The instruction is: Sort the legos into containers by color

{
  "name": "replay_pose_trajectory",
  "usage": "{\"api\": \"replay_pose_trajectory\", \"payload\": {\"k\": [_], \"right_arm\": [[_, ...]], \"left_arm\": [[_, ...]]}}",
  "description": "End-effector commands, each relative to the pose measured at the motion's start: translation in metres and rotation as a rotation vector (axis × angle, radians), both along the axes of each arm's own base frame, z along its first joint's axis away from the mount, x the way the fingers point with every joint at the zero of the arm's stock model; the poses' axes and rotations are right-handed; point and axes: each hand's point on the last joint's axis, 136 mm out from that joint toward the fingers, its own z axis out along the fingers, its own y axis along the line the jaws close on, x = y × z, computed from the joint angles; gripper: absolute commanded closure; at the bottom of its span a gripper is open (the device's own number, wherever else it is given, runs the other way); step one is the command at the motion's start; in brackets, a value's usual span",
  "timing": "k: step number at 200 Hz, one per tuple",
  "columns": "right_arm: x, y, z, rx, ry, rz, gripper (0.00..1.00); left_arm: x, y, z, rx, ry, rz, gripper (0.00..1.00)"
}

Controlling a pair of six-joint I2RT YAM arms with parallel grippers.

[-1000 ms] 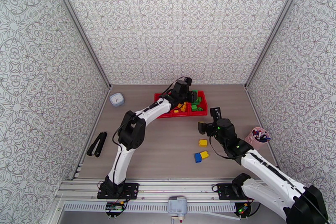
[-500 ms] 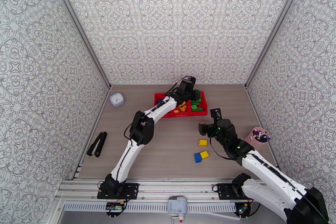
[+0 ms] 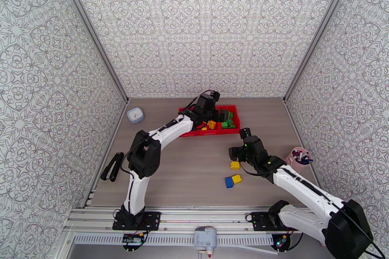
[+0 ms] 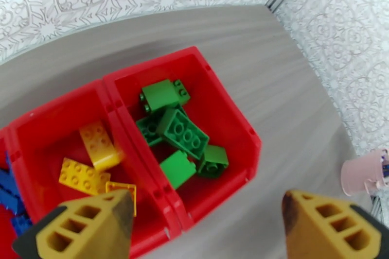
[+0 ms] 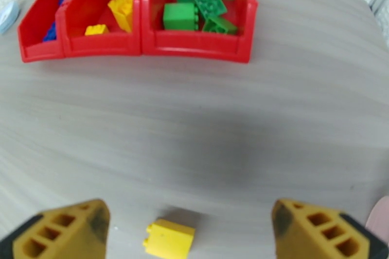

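Note:
The red tray (image 3: 228, 131) sits at the back of the table, its three containers side by side. Green legos (image 4: 182, 131) lie in the right one, yellow legos (image 4: 95, 155) in the middle one and blue legos (image 4: 8, 187) in the left one. My left gripper (image 3: 206, 108) hovers over the tray, open and empty, as the left wrist view (image 4: 209, 226) shows. On the table lie a yellow lego (image 3: 235, 164) and a touching blue lego (image 3: 229, 182) and yellow lego (image 3: 237, 178). My right gripper (image 5: 192, 231) stands open just above the single yellow lego (image 5: 170, 239).
A small light-blue and white clock stands at the back left. A pink cup (image 3: 299, 158) holding small items stands to the right of the right arm. A black tool (image 3: 112, 166) lies near the left wall. Patterned walls enclose the table.
My left gripper went from shut to open over the green compartment and drew back to the left. My right gripper dipped closer to the single yellow lego, still open.

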Motion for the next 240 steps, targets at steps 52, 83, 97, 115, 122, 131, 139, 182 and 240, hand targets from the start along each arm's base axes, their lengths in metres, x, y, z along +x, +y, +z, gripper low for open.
{"api": "replay_pose_trajectory", "payload": {"k": [52, 83, 97, 115, 122, 131, 139, 182, 240], "right_arm": [[-0.015, 0.007, -0.041, 0.044, 0.243, -0.116, 0.09], [-0.021, 0.014, -0.059, 0.016, 0.315, -0.132, 0.09], [-0.022, 0.017, -0.065, -0.006, 0.341, -0.139, 0.09], [-0.022, 0.020, -0.073, -0.018, 0.366, -0.144, 0.10], [-0.023, 0.021, -0.076, -0.024, 0.374, -0.145, 0.11], [-0.022, 0.023, -0.078, -0.028, 0.380, -0.144, 0.12], [-0.022, 0.023, -0.081, -0.035, 0.388, -0.144, 0.13], [-0.022, 0.024, -0.089, -0.042, 0.406, -0.147, 0.25], [-0.023, 0.023, -0.089, -0.042, 0.411, -0.160, 0.49]], "left_arm": [[-0.095, 0.033, 0.028, 0.119, -0.263, -0.242, 0.00], [-0.136, 0.043, 0.017, 0.177, -0.327, -0.371, 0.00], [-0.155, 0.046, 0.009, 0.184, -0.352, -0.463, 0.00], [-0.175, 0.048, 0.001, 0.190, -0.380, -0.558, 0.00], [-0.182, 0.050, -0.003, 0.193, -0.384, -0.588, 0.00], [-0.190, 0.050, -0.005, 0.193, -0.390, -0.622, 0.00], [-0.195, 0.050, -0.008, 0.194, -0.391, -0.647, 0.00], [-0.206, 0.049, -0.015, 0.186, -0.395, -0.695, 0.00], [-0.207, 0.048, -0.016, 0.188, -0.399, -0.700, 0.00]]}}
